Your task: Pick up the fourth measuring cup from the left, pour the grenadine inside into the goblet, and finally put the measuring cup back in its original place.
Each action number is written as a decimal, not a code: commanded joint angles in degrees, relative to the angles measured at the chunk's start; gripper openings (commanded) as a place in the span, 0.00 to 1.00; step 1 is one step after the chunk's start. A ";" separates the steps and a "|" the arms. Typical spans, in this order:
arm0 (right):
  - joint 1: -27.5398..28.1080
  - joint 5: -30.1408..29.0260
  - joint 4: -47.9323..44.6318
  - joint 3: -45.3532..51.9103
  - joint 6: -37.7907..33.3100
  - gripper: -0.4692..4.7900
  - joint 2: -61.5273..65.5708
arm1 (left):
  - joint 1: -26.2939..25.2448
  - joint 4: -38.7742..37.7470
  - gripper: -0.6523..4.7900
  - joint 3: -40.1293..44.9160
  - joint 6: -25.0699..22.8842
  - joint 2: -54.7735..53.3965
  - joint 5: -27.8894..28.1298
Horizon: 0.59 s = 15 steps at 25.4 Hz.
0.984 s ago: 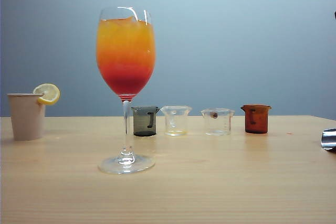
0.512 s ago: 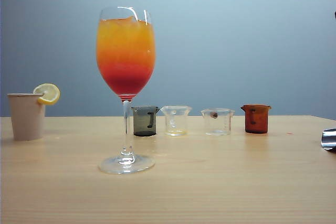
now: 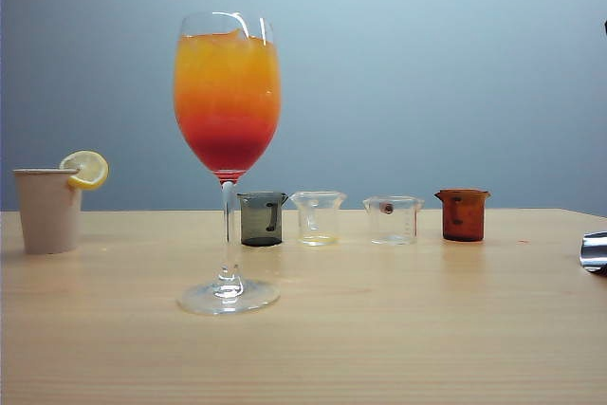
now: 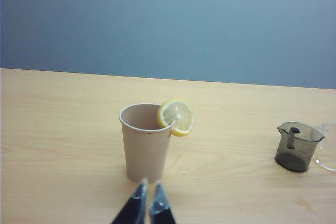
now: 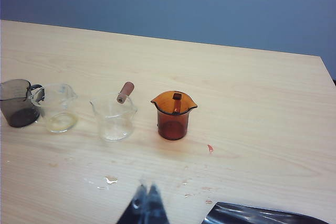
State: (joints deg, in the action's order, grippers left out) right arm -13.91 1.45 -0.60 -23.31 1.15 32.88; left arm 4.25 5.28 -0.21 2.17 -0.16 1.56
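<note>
Grenadine [image 3: 227, 144] sits layered low in the goblet [image 3: 228, 139]; the fourth measuring cup [image 5: 174, 115] is back in its row. Nothing has shifted lately, both our left pincer [image 4: 147, 205] and right pincer [image 5: 146, 203] pinched closed well above the worktop [image 3: 379, 329], so we judge the task finished

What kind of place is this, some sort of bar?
Probably a robot test bench staged as a drinks counter: a plain wooden table against a bare blue wall, a goblet of layered orange-red drink, and four small measuring cups in a row.
</note>
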 commanded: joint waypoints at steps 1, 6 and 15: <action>-0.02 -0.04 -0.94 -0.17 -0.04 0.08 -0.15 | -0.07 0.35 0.16 -0.22 -0.22 0.02 -0.09; 0.11 -0.04 -2.32 1.99 0.00 0.08 -4.13 | -0.07 0.33 0.16 -0.22 -0.22 0.02 -0.09; 2.12 -0.22 -4.76 12.57 0.17 0.08 -20.33 | -0.07 0.33 0.16 -0.22 -0.22 0.02 -0.09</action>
State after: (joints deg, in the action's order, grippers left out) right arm -12.51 1.32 -4.49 -11.35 1.15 13.78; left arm 4.25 5.26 -0.21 2.17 -0.16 1.56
